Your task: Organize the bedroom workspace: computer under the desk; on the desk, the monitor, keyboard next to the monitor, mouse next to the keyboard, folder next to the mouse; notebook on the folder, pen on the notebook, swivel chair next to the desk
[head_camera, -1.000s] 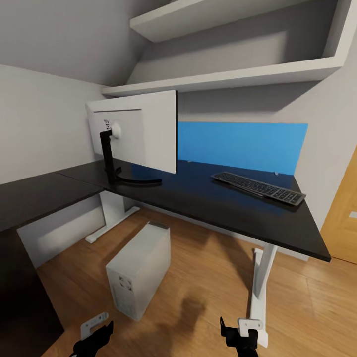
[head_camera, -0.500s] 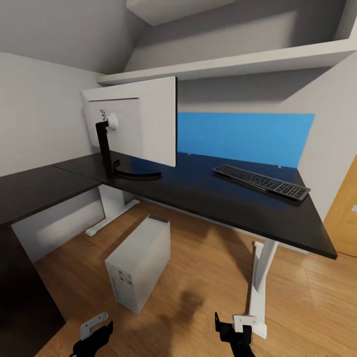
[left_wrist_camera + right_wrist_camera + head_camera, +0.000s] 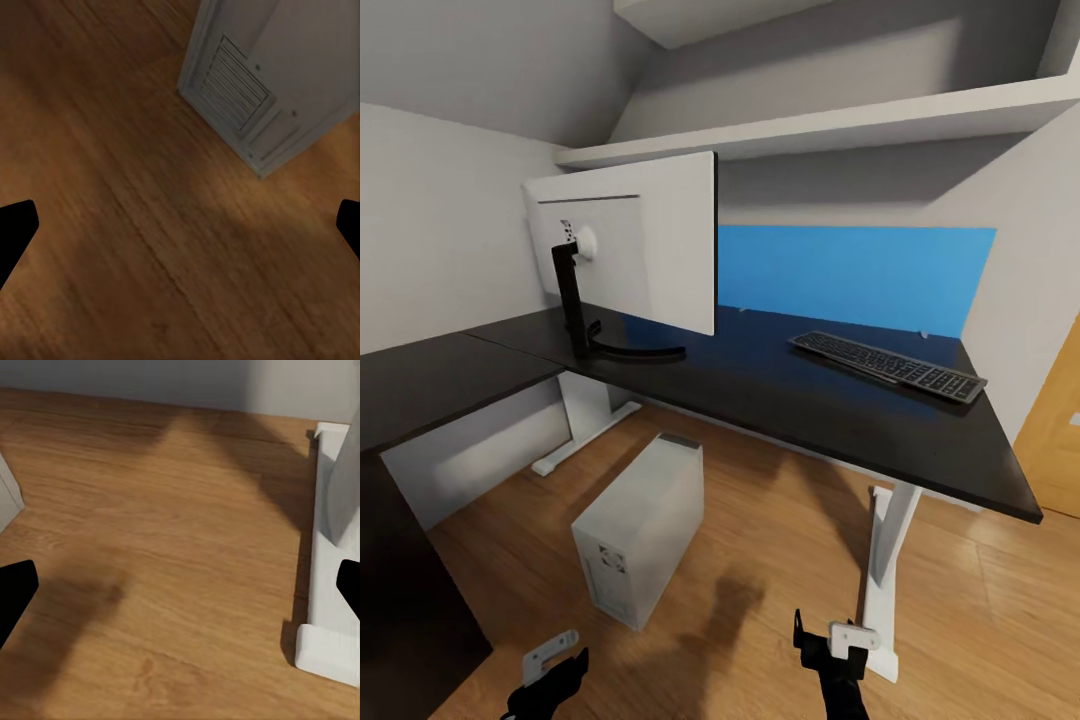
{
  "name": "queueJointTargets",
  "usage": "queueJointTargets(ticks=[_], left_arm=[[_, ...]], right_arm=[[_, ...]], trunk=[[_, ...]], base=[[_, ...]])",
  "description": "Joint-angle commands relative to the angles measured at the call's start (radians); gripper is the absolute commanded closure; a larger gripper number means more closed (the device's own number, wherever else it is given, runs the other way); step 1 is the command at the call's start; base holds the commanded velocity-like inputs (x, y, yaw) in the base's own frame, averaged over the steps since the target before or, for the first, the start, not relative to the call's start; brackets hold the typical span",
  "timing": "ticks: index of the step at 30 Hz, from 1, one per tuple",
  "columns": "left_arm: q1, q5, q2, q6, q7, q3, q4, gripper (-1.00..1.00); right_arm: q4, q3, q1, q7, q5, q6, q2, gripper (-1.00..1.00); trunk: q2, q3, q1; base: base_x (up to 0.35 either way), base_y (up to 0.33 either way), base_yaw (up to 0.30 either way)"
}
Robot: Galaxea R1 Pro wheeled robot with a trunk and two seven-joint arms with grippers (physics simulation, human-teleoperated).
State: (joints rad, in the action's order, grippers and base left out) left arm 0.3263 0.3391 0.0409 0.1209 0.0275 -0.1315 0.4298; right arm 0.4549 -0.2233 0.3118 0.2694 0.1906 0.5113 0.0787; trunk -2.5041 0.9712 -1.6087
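The computer (image 3: 640,540), a light silver-grey tower with a vented end panel, is seen on the light wooden floor (image 3: 760,520), partly under the front edge of the desk (image 3: 780,400). The desk is topped in glossy black and carried on white legs, with a bright blue back panel (image 3: 855,275) behind it. On the top, the monitor (image 3: 630,240) is turned with its white back to the camera on a slim black stand; the flat keyboard (image 3: 888,367), dark keys on a silver-grey base, is laid well apart from it, near the desk's right end. White wall shelves (image 3: 810,130) are mounted above.

Since half a second ago the scene is almost unchanged; the right gripper (image 3: 830,650) is seen slightly higher. Both the left gripper (image 3: 180,225) and the right one are spread wide over bare floor, with nothing held.
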Motion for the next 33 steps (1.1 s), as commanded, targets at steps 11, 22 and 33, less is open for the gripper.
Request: queueJointTargets(ticks=[11, 22, 33], left_arm=[[0.0, 0.008, -0.001, 0.003, 0.001, 0.003, 0.0, -1.0], [0.0, 0.008, -0.001, 0.003, 0.002, 0.004, -0.001, -1.0], [0.0, 0.008, -0.001, 0.003, 0.001, 0.004, -0.001, -1.0]], right_arm=[[-0.059, -0.011, 0.001, 0.006, 0.01, 0.013, -0.001, -1.0], [-0.072, -0.014, 0.001, 0.007, 0.011, 0.013, 0.001, -1.0], [-0.073, -0.014, 0.001, 0.006, 0.011, 0.013, 0.001, -1.0]], trunk=[[0.0, 0.001, 0.0], [0.0, 0.001, 0.0], [0.0, 0.001, 0.0]], base=[[0.23, 0.0, 0.0], [0.03, 0.0, -0.082], [0.001, 0.0, -0.181]])
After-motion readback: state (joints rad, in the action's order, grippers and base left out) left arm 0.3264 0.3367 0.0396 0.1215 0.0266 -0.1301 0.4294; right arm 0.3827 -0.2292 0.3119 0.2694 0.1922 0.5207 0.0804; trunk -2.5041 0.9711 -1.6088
